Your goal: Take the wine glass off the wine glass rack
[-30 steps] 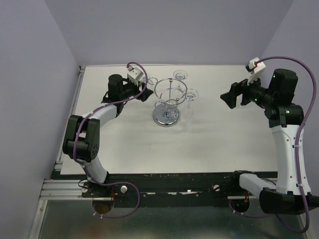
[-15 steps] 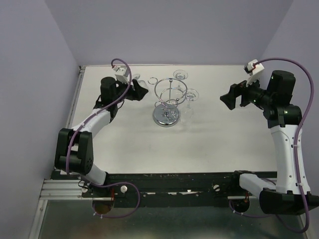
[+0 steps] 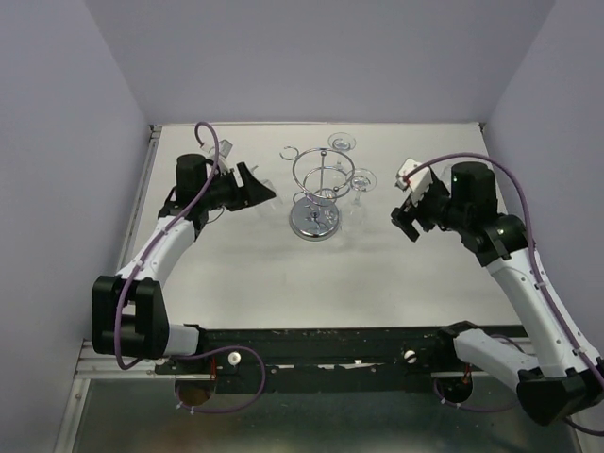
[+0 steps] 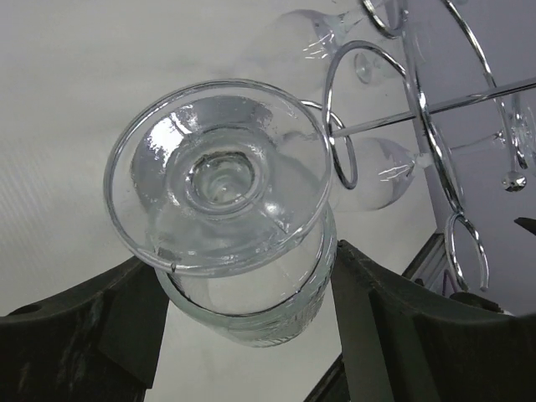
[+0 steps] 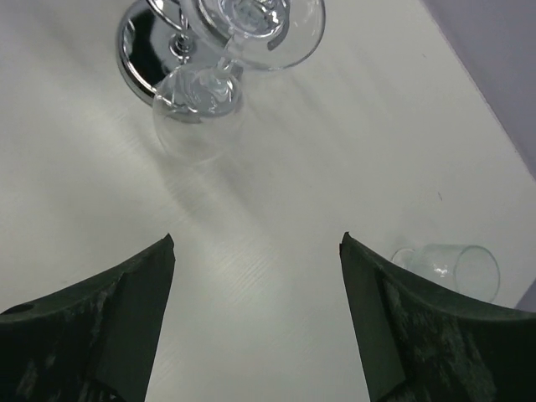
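The chrome wine glass rack [image 3: 316,193] stands mid-table, with clear wine glasses hanging from its loops at the back [image 3: 343,142] and right [image 3: 363,179]. My left gripper [image 3: 257,185] is left of the rack and clear of it. In the left wrist view it [image 4: 247,251] is shut on the bowl of a wine glass [image 4: 219,176], foot towards the camera, with the rack's ring [image 4: 423,117] and an empty loop [image 4: 339,142] just beyond. My right gripper [image 3: 406,219] is open and empty to the right of the rack; it [image 5: 256,239] looks down at the rack's base [image 5: 142,50] and a hanging glass [image 5: 197,96].
A short clear glass [image 5: 452,268] stands upright on the table by my right fingers. More glasses [image 4: 381,163] hang behind the held one. The table's left edge has a metal rail [image 3: 142,189]. Purple walls close in on three sides.
My left gripper has drawn back to the left, away from the rack's loop, with the wine glass. My right arm has swung down and in towards the rack.
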Robot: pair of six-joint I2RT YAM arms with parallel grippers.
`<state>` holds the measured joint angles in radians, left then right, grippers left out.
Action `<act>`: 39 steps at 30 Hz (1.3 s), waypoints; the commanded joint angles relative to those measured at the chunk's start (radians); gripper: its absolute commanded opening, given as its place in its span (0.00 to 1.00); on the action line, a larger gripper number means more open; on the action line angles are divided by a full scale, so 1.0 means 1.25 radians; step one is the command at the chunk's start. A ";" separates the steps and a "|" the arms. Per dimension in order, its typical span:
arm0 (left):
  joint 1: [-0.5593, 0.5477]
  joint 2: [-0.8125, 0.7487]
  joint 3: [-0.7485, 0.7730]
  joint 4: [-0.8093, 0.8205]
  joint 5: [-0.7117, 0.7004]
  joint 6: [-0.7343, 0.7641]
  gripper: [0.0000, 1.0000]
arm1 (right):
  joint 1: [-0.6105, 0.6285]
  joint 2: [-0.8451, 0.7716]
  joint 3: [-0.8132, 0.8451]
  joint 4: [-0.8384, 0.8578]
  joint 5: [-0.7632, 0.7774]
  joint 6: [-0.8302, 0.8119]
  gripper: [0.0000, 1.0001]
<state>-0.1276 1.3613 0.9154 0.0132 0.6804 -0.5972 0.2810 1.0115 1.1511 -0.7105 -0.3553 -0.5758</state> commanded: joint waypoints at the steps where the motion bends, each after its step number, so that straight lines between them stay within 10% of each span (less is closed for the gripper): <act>1: 0.063 -0.008 0.009 -0.130 0.083 0.006 0.00 | 0.102 -0.062 -0.084 0.093 0.161 -0.120 0.86; 13: 0.155 0.139 0.079 -0.429 0.248 0.084 0.00 | 0.495 -0.183 -0.415 0.506 0.207 -0.360 0.86; 32: 0.216 0.001 -0.382 0.192 0.285 -0.639 0.00 | 0.651 0.314 -0.208 0.707 0.250 -0.168 0.74; 39: 0.243 -0.051 -0.421 0.155 0.286 -0.641 0.00 | 0.660 0.436 -0.143 0.713 0.243 -0.094 0.74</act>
<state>0.1516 1.3434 0.3950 0.1440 0.9916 -1.3220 1.0920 1.4853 0.9154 0.1482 -0.0601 -0.7731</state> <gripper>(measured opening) 0.774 0.738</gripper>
